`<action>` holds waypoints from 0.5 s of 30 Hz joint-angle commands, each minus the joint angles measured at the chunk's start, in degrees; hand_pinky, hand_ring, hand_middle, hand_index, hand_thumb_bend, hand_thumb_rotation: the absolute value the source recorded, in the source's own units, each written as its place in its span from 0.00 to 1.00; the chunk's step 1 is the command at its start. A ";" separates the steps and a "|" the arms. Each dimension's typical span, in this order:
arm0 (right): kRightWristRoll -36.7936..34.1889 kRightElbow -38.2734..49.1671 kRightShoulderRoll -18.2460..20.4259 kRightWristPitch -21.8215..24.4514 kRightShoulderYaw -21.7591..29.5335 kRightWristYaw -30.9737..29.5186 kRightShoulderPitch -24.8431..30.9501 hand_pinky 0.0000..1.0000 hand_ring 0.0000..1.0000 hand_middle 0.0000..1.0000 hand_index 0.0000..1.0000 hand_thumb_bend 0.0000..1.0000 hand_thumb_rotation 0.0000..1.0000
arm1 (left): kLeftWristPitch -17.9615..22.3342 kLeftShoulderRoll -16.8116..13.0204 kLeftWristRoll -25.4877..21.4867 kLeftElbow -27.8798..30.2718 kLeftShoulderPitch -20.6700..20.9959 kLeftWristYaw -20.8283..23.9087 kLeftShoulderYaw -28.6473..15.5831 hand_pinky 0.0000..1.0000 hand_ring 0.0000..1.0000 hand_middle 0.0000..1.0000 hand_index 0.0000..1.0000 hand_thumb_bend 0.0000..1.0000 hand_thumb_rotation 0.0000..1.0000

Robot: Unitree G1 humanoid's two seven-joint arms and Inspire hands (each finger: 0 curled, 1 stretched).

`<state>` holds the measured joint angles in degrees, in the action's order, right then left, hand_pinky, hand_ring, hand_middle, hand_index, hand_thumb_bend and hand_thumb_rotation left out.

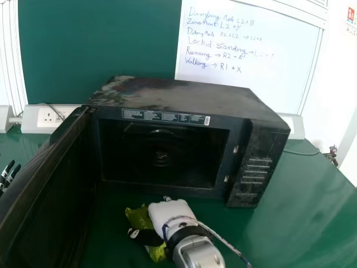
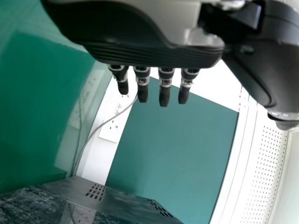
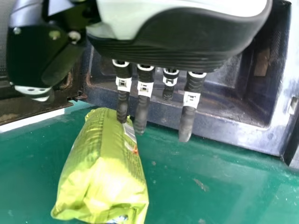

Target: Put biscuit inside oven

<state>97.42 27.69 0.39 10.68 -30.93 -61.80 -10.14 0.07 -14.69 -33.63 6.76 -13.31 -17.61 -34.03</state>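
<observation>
Right hand (image 1: 170, 212): released, fingers straight — above the table beside the biscuit packet (image 3: 100, 163), fingertips overlapping its edge in the right wrist view; whether they touch cannot be told.
Biscuit packet: yellow-green, lying on the green table (image 1: 295, 223), outside the oven (image 1: 189, 95) and near its front.
Oven: black — door (image 1: 42, 184) swung open on the robot's left.
Left hand (image 1: 6, 174): fingers extended, at the head view's left edge.
</observation>
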 commanded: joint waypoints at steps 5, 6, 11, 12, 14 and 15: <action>0.47 -0.06 1.17 0.28 0.24 -0.91 0.20 0.63 0.73 0.82 0.85 0.99 0.29 | -0.41 0.09 0.32 1.15 -0.15 0.56 0.64 0.79 0.85 0.86 0.90 0.89 0.78; 0.51 -0.15 1.22 0.27 0.35 -1.25 0.07 0.64 0.74 0.82 0.86 1.00 0.28 | -0.37 0.08 0.31 1.20 -0.19 0.52 0.66 0.80 0.85 0.86 0.90 0.89 0.78; 1.12 0.06 1.64 0.18 0.29 -2.84 -0.28 0.70 0.81 0.89 0.90 1.00 0.31 | -0.22 0.01 0.38 1.08 -0.19 0.41 0.71 0.80 0.85 0.86 0.90 0.88 0.79; 1.07 0.51 1.69 0.06 0.32 -3.13 -0.33 0.72 0.83 0.90 0.91 1.00 0.32 | -0.15 0.03 0.35 1.01 -0.17 0.36 0.70 0.80 0.85 0.86 0.90 0.88 0.78; 0.76 1.63 1.78 -0.08 0.47 -3.41 -0.31 0.75 0.85 0.92 0.92 1.00 0.35 | -0.07 0.06 0.38 0.92 -0.13 0.38 0.71 0.80 0.85 0.86 0.90 0.88 0.78; 0.76 2.10 1.94 -0.06 0.60 -3.87 -0.42 0.77 0.86 0.92 0.93 1.00 0.35 | -0.14 0.06 0.40 0.99 -0.13 0.45 0.75 0.79 0.85 0.86 0.90 0.89 0.78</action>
<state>98.26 28.74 1.01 10.62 -30.71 -65.14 -10.03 -0.10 -14.68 -33.64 7.24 -13.69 -17.24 -33.78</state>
